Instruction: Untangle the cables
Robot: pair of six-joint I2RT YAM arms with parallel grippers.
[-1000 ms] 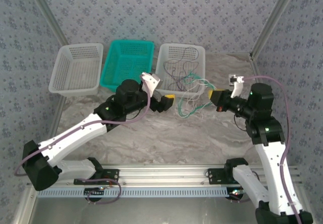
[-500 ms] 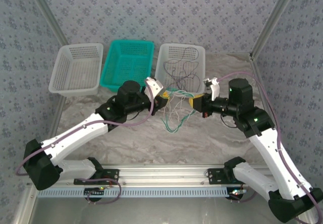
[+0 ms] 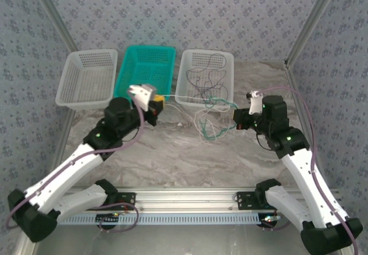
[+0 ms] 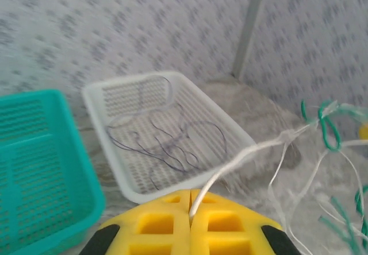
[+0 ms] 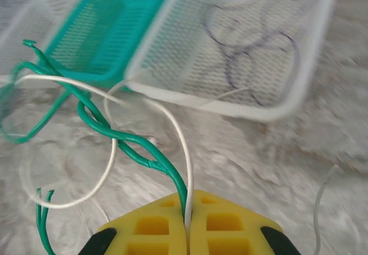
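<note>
Thin white wire [image 4: 247,151] pinched in left gripper [image 4: 191,200], twisted green-and-white wires [image 5: 164,169] pinched in right gripper [image 5: 187,200]. Tension to be applied gradually, in front of white mesh plastic basket [image 3: 181,77].

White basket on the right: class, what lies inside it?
Inside the white basket lie thin dark cables, loosely looped on its mesh floor. White and green cables, held between the left gripper and right gripper, cross its front rim, covering a little of it.
</note>
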